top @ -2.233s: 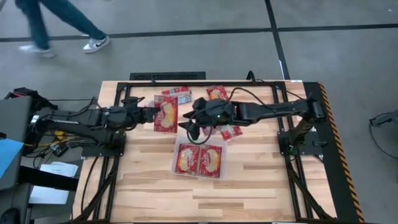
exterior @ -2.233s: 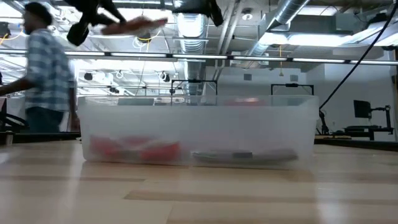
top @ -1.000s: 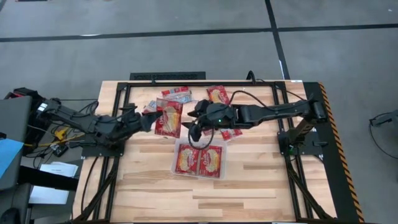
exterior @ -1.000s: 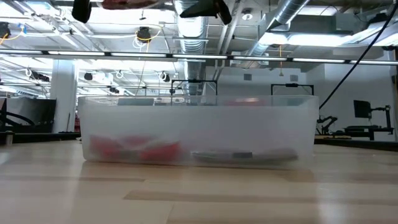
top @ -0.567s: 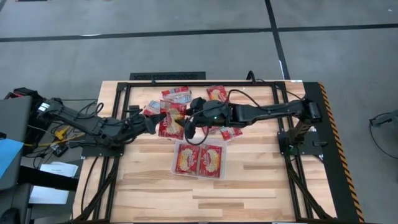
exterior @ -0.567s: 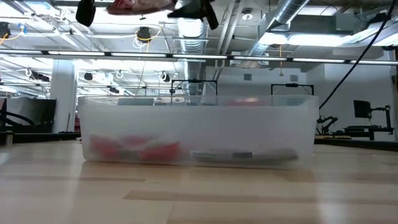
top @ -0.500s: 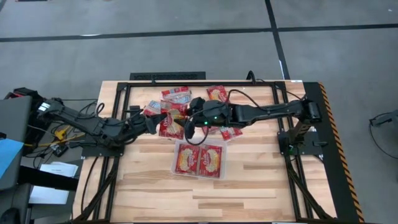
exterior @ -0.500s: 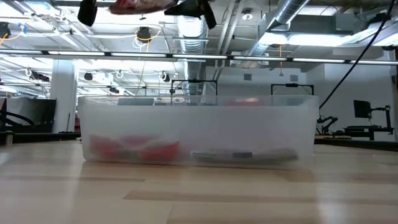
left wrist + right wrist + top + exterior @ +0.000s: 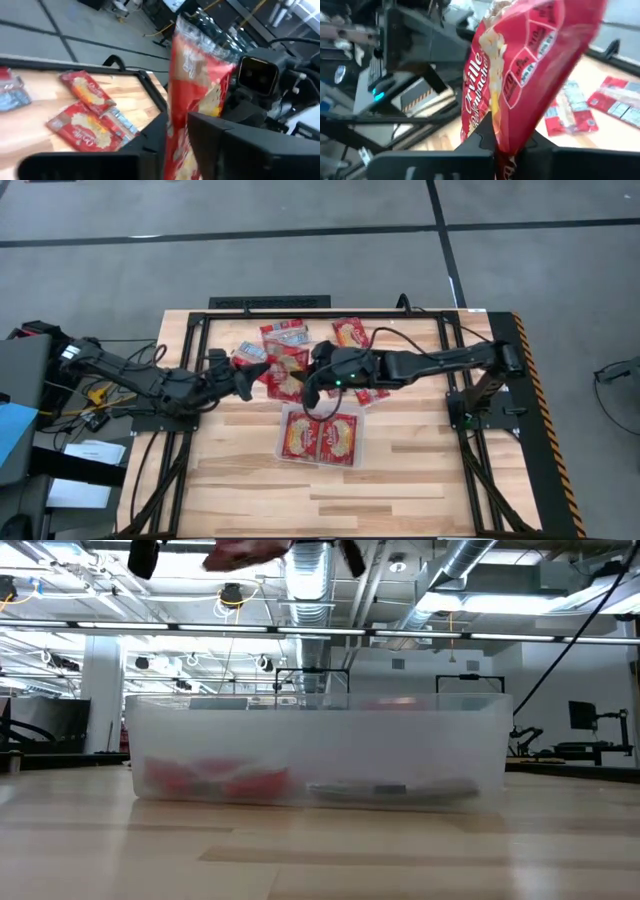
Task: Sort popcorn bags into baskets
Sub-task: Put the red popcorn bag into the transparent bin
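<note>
— Any lettering legible?
— "Orville" in white script, down the red popcorn bag (image 9: 520, 75) in the right wrist view; smaller panel print unreadable.
— Elsewhere?
— Faint script on a flat bag (image 9: 87, 132), illegible.

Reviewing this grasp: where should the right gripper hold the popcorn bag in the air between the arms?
Grip the popcorn bag by the edge nearest the right gripper, coming from that arm's side, jaws across the flat faces: it is a thin packet, with the left gripper at its opposite edge. The right wrist view shows that grip.
</note>
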